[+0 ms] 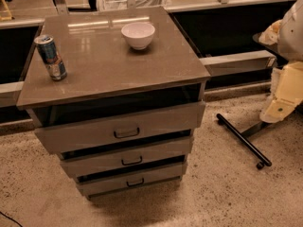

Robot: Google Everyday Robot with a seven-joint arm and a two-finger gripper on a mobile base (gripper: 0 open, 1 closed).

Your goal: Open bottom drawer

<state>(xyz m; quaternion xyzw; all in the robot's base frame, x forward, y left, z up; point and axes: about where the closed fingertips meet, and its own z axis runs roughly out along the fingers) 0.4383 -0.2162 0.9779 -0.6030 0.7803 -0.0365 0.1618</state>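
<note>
Camera view: cream-coloured hand (277,109) is seen at the right edge, hung clear of the cabinet's right side, at about the height of the top drawer front in the picture. Hand is open; nothing is seen held in it. No contact with the cabinet is made.

Just left of and below the hand, a black bar (244,141) with small end wheels is laid on the speckled floor (236,193).

Bottom drawer (106,185) is found well apart from the hand, down and to the left, lowest of three stacked fronts and the narrowest. Its small dark loop handle (135,182) is centred on the front. A dark gap is seen above the front. The black bar lies between hand and drawer.

Above it, the middle drawer (156,152) and top drawer (71,137) are stacked, each with a dark gap above and a dark loop handle.

On the grey-brown worktop (118,65), a white bowl (138,34) is set near the back centre, upright. A drinks can (50,57) is stood near the left edge, well apart from the bowl.
</note>
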